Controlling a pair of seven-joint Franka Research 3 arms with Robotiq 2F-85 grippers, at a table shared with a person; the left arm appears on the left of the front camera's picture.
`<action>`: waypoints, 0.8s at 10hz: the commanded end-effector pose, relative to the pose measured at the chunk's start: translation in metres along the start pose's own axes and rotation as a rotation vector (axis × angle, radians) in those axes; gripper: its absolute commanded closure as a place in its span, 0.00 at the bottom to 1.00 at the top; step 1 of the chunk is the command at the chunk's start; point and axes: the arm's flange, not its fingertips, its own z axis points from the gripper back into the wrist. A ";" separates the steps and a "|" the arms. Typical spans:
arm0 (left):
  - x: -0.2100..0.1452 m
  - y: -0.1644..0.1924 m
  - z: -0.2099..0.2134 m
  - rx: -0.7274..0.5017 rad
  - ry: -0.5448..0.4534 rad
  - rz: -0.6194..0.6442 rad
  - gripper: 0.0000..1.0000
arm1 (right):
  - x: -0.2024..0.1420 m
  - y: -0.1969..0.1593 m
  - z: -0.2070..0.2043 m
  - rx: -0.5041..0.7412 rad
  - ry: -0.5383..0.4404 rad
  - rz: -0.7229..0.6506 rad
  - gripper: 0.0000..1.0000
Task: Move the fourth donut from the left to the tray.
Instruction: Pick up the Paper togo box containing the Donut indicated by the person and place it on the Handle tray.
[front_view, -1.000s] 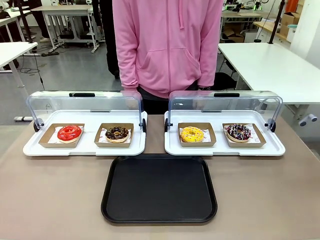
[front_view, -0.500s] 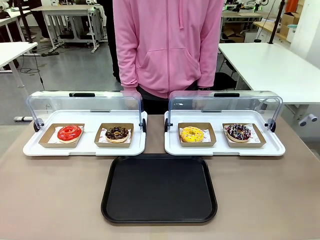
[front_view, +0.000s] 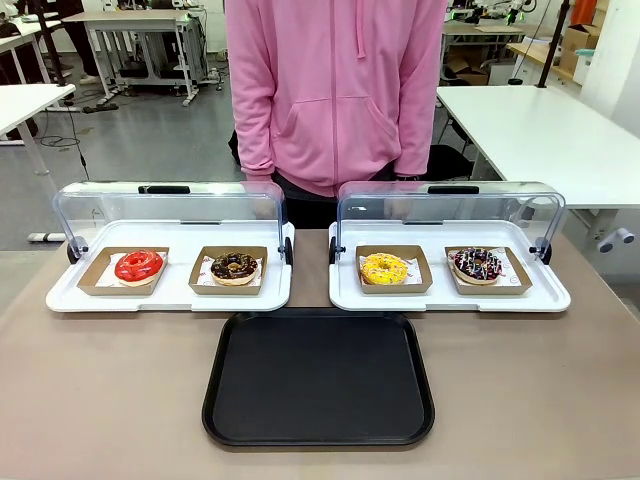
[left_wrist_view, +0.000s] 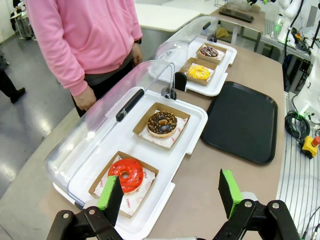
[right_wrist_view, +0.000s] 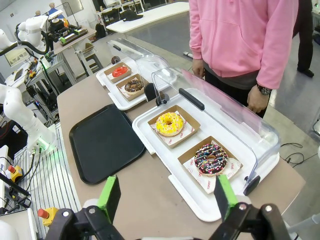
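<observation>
L gripper (left_wrist_view: 170, 190) & R gripper (right_wrist_view: 166, 192) both open; 4th donut (front_view: 478, 265) not on tray (front_view: 318, 378).

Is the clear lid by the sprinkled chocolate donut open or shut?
Open: the clear lid stands swung back behind its white tray, leaving the sprinkled chocolate donut uncovered.

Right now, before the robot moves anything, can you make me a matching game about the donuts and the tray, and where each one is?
Things:
1. red donut
2. yellow donut
3. sprinkled donut
4. black tray

Places:
A. in front of the row, on the robot's side
B. right end of the row
C. left end of the row
D. second from the right in the row

Pairs: 1-C, 2-D, 3-B, 4-A
</observation>
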 end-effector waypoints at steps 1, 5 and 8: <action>0.002 0.001 0.000 -0.003 -0.019 -0.004 0.00 | 0.003 -0.003 -0.001 0.003 -0.028 0.024 0.00; 0.002 0.001 0.000 -0.003 -0.019 -0.004 0.00 | 0.003 -0.003 -0.001 0.003 -0.028 0.024 0.00; 0.002 0.001 0.000 -0.003 -0.019 -0.004 0.00 | 0.003 -0.003 -0.001 0.003 -0.028 0.024 0.00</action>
